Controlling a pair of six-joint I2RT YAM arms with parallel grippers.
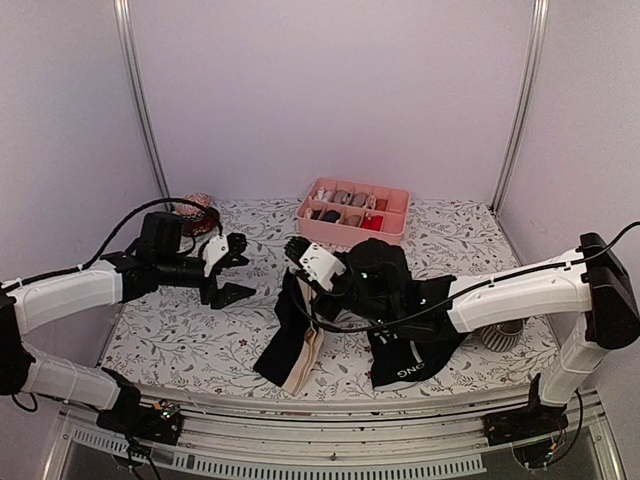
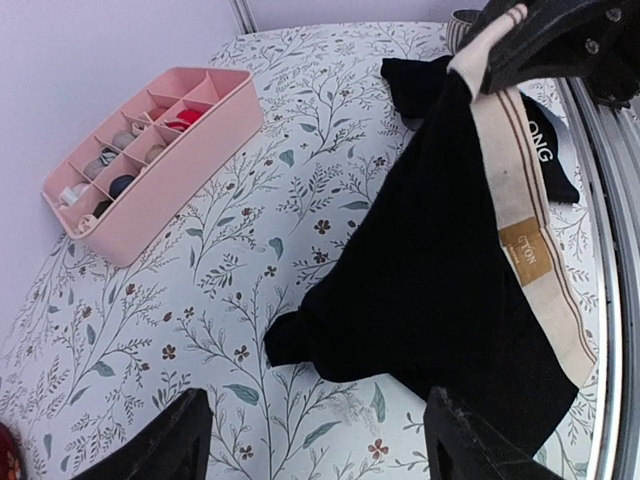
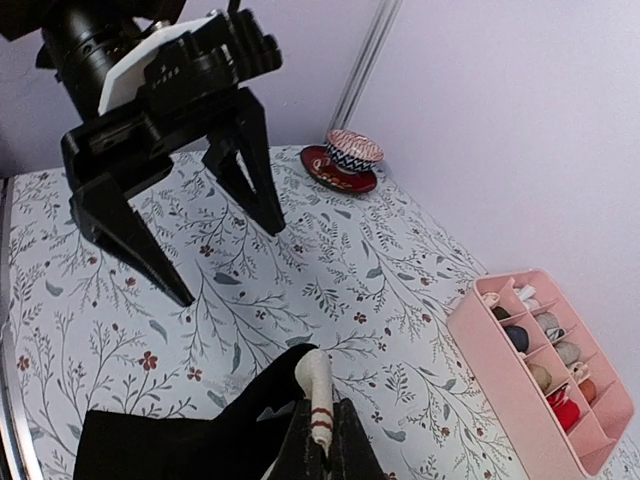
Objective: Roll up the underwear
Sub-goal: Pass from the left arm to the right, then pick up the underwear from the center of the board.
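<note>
Plainly, the right hand [image 1: 297, 250] is clenched on the beige-waistband brief [image 1: 292, 338], pinching its waistband at the top so the black fabric hangs down and its lower end touches the table [image 1: 180, 340] close to the near edge. A small tan label on that waistband reads "TON" as far as it shows; smaller print beneath is too fine to read. The black-waistband brief [image 1: 410, 362] lies crumpled under the right arm, near the front edge, its white letters showing "ONG". The left hand [image 1: 238, 268] is released, fingers spread wide, holding nothing, just left of the hanging brief. Bare flowered cloth lies open between it and the pink divided tray [image 1: 354, 236] at the far edge.
</note>
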